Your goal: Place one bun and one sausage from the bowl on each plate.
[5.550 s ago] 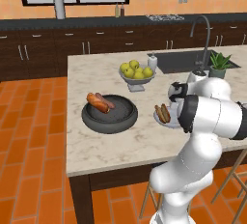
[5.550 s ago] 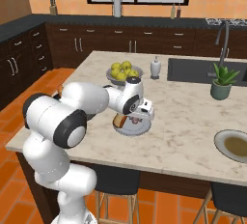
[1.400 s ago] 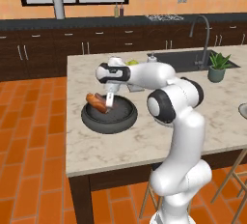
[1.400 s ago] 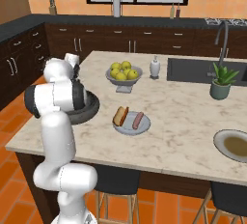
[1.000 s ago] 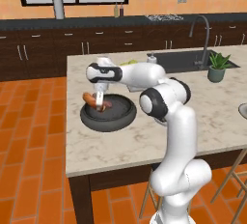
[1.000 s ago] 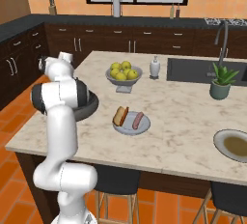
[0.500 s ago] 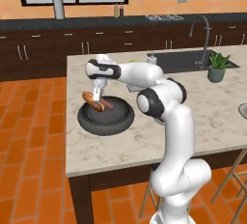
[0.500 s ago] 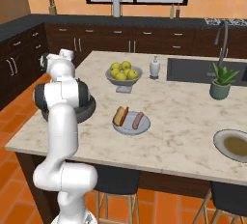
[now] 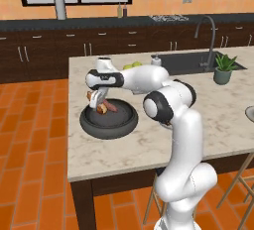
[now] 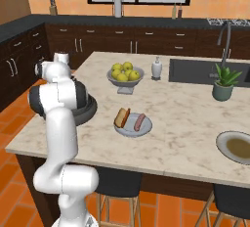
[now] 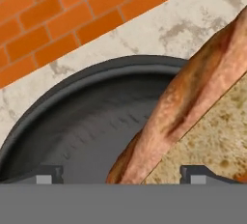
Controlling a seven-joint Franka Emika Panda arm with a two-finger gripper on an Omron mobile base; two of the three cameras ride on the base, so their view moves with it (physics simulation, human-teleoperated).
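**Claw over the bowl, going for the second bun**

Left base view: claw (image 9: 95,100) is hanging spread wide over the near-left side of the dark bowl (image 9: 108,120), nothing pinched. The bun (image 9: 103,108) and the sausage (image 9: 111,107) are lying side by side inside the bowl, just under the fingers. Bowl is sitting on the table (image 9: 149,140) near its left edge.

Right base view: one plate (image 10: 133,124) is already carrying a bun and a sausage, mid-table, well apart from the bowl (image 10: 89,107). The arm is blocking most of the bowl here. The second plate (image 10: 238,147), at the right edge, is looking unfilled.

Hand view: bun (image 11: 193,92) is lying diagonally, close up, between the fingertips (image 11: 48,175), its far end leaning up over the bowl's (image 11: 72,117) rim.

Judgement: bun is probably light and soft, so it is likely squashing if pinched hard. Taking it across the short width at mid-length is looking best; ends would let it swing. The sausage is touching or nearly touching, so it could get dragged along.
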